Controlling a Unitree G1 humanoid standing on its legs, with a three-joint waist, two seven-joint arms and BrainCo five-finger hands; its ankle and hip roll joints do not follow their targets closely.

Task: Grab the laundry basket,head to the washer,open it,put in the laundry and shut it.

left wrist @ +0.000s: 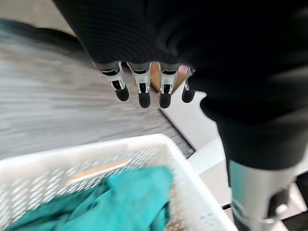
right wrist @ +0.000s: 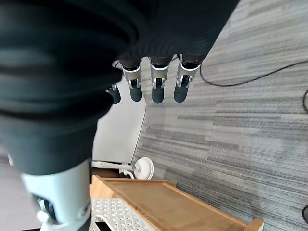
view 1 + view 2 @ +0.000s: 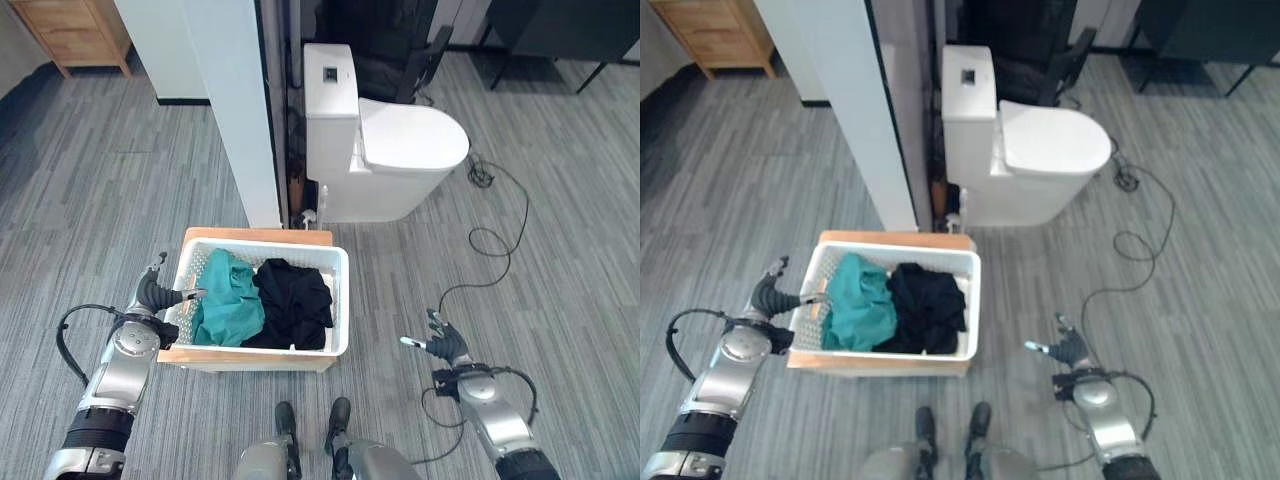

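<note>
The white perforated laundry basket [image 3: 341,300] stands on a low wooden stand [image 3: 250,358] on the floor in front of me. Inside it lie a teal garment [image 3: 228,298] on the left and a black garment [image 3: 293,303] on the right. My left hand [image 3: 153,296] is open at the basket's left side, its thumb reaching to the rim. In the left wrist view its fingers [image 1: 143,94] point out beyond the basket [image 1: 144,147] and the teal garment [image 1: 130,197]. My right hand [image 3: 446,346] is open over the carpet, well right of the basket, holding nothing.
A white toilet [image 3: 395,150] stands behind the basket, beside a white pillar [image 3: 235,110]. Black cables [image 3: 490,245] trail over the grey carpet at the right. A wooden cabinet [image 3: 75,35] is at the far left and a dark chair [image 3: 400,55] behind the toilet.
</note>
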